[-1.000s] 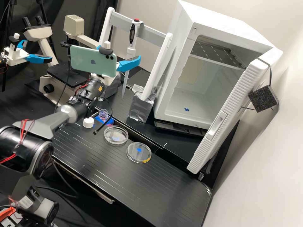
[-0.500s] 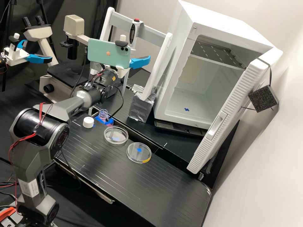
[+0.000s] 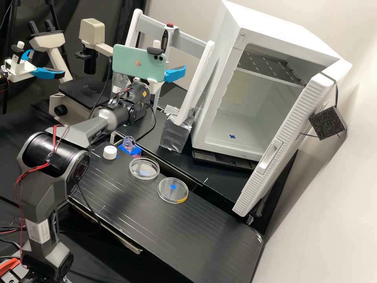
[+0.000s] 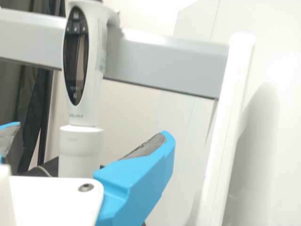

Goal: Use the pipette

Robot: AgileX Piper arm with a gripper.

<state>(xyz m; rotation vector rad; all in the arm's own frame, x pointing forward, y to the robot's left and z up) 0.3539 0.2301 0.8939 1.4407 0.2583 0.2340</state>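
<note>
White stand [image 3: 192,41], and there's the pipette [image 3: 165,39] hanging upright from its crossbar, digital display facing out. Right at the stand, just in front of it, is the gripper [image 3: 175,73], a green phone [image 3: 137,63] mounted above it. In the wrist view the blue fingers [image 4: 141,174] are spread wide with nothing pinched, and the pipette's pale body shows between them; whether it touches either one, I can't tell.

Down in front of the stand, two round clear dishes [image 3: 144,168] sit near each other on the black bench [image 3: 188,228], a blue spot showing in each and a yellow mark on one rim. Also in front of the stand: a small bottle [image 3: 129,145], pinkish, mouth uncovered, its white cap [image 3: 110,152] just beside. One foot of the stand is wrapped in foil [image 3: 174,135]; next to that foot, a big white cabinet [image 3: 227,43], door [image 3: 275,157] open. To the stand's other side, a microscope [image 3: 92,32].
</note>
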